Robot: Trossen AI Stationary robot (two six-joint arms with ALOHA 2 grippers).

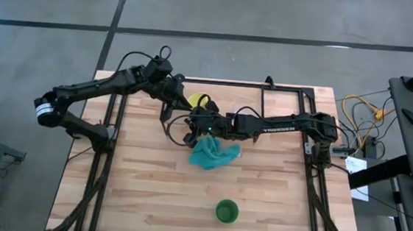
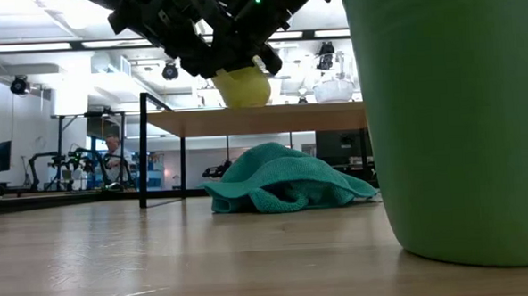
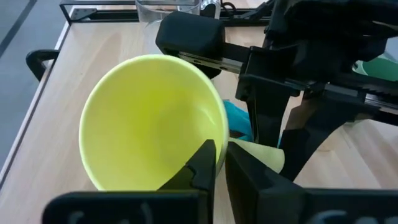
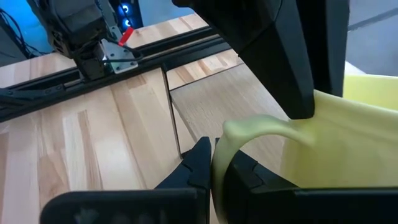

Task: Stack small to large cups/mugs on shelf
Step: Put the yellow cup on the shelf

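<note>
Both pincers hold the yellow mug (image 2: 242, 86) above the shelf (image 2: 263, 119). The left pincer (image 3: 216, 163) is nearly closed, pinching the mug's rim; the right pincer (image 4: 214, 163) is nearly closed around the handle.

Judgement: one pincer should let go before the other moves, keeping the mug level, or it twists.

The glass cup (image 3: 168, 9) stands just beyond the mug; the green cup (image 1: 227, 211) stands well apart on the worktop (image 1: 148, 199).
</note>
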